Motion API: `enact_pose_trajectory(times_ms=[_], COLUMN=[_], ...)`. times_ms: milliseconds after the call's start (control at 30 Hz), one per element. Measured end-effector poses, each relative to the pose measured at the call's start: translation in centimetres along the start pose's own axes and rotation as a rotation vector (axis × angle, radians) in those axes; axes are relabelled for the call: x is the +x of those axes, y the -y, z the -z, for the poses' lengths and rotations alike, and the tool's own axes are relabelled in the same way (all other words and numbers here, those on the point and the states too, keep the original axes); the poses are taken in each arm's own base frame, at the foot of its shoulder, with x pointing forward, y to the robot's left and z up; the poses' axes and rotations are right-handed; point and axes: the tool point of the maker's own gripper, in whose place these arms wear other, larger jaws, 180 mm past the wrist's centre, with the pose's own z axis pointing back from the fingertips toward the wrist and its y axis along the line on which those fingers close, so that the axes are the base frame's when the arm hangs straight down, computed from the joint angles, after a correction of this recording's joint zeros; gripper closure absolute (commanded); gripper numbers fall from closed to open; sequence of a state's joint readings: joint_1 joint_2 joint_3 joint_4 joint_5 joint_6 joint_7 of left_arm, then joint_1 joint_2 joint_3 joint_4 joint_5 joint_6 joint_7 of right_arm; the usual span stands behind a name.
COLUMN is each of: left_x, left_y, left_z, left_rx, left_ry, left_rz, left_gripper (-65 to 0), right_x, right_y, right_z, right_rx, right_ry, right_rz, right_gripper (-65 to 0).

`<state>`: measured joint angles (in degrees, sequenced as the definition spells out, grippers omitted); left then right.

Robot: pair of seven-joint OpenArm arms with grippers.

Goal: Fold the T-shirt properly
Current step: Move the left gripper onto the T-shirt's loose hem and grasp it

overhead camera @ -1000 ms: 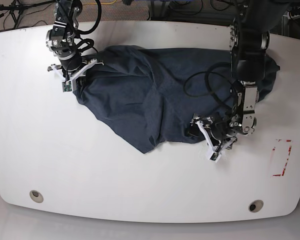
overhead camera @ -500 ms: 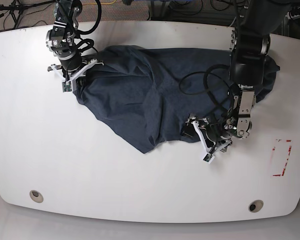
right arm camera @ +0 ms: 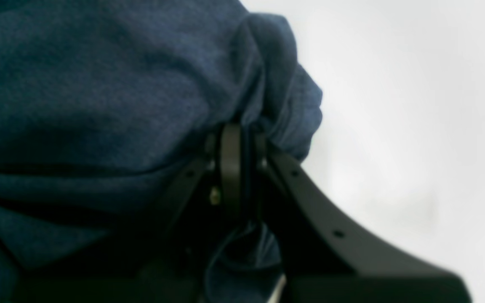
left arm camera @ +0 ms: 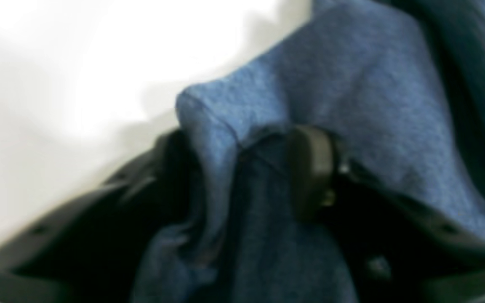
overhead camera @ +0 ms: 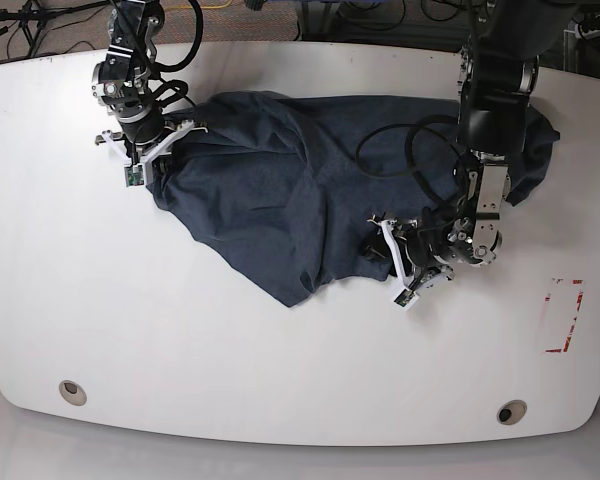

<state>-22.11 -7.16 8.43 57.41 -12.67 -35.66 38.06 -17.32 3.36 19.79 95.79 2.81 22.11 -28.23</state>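
Jaws, left arm: the black-fingered left gripper [overhead camera: 392,262] is closing on a bunched fold of the large dark navy-blue heathered cloth T-shirt [overhead camera: 310,180]; in the left wrist view the left gripper [left arm camera: 242,168] has cloth between its two dark fingers, with a ridge of fabric rising just above them.
Jaws, right arm: the black-fingered right gripper [overhead camera: 152,150] is clamped on the shirt's edge at the garment's 9 o'clock end; in the right wrist view the right gripper [right arm camera: 236,168] has its fingers pressed together with a thin layer of cloth between them and a rounded lump of fabric bulging past the tips.
T-shirt, place: it lies crumpled on the wide white oval table [overhead camera: 180,330], spread across the table's 12 o'clock half, reaching from the right gripper at 10 o'clock to beneath the left arm at 2 o'clock.
T-shirt, shape: wrinkled and uneven, with a pointed flap hanging down toward 6 o'clock near the table's middle.
T-shirt, left wrist view [left arm camera: 373,97]: blue heathered weave, blurred, white table surface at 10 o'clock.
T-shirt, right wrist view [right arm camera: 99,92]: dark folds fill the 9 o'clock side, white table at 3 o'clock.
Cable: a black looped cable [overhead camera: 400,165] rests on top of the shirt beside the left arm.
Table marks: a red rectangular outline [overhead camera: 563,315] sits at 4 o'clock, well apart from the cloth; two round metal-rimmed holes [overhead camera: 73,391] sit near the 6 o'clock edge.
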Motion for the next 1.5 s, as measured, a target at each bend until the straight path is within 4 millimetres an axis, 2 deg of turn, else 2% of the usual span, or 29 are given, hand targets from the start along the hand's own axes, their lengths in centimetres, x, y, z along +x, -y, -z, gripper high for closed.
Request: enact_pose_trajectory(times_ms=[100,133,433,700,767,900,1000,1300,1400,1500], left_x=[-0.1,-0.2,-0.3,-1.6,-2.0,-0.9,-0.2,0.1,0.7,0.5], left_y=[0.0,-0.1,-0.7,-3.1,-3.6,-4.8,-5.2,-5.1,-5.7,-6.6], left_z=[0.0,0.0,-0.6,-3.4,-4.2,-7.1,-8.7,-12.1,-13.9,-16.0], left_rx=[0.0,0.002,0.024,0.131,0.155,0.221,0.263,0.336,0.377,0.433], left_ry=[0.001,0.001,0.042,0.02,-0.009,0.028,0.054,0.072,0.109,0.107], left_rz=[-0.004,-0.006,-0.046,-0.078,-0.062,-0.038,-0.023,0.007,0.003,-0.014], left_gripper=[-2.8,-0.3,0.0,0.0,0.0,0.0,0.0,0.0,0.0,0.0], right_x=[0.0,0.0,0.2,0.4,0.5,0.6,0.5,1.0,1.2,1.6], right_y=[0.0,0.0,0.0,0.1,0.0,0.0,0.2,1.1,1.3,1.4], right_z=[0.0,0.0,0.1,0.2,0.3,0.4,0.6,2.0,2.0,2.0], right_rx=[0.0,0.0,0.0,-0.001,0.0,0.004,0.003,0.014,0.009,0.002], right_ry=[0.0,0.001,0.003,0.004,0.004,0.005,0.006,0.025,0.031,0.033], right_rz=[0.0,0.0,0.0,0.001,0.001,0.0,0.004,0.02,0.02,0.01], right_gripper=[-3.3,-3.3,-3.3,-3.3,-3.3,-3.3,-3.3,-3.3,-3.3,-3.3])
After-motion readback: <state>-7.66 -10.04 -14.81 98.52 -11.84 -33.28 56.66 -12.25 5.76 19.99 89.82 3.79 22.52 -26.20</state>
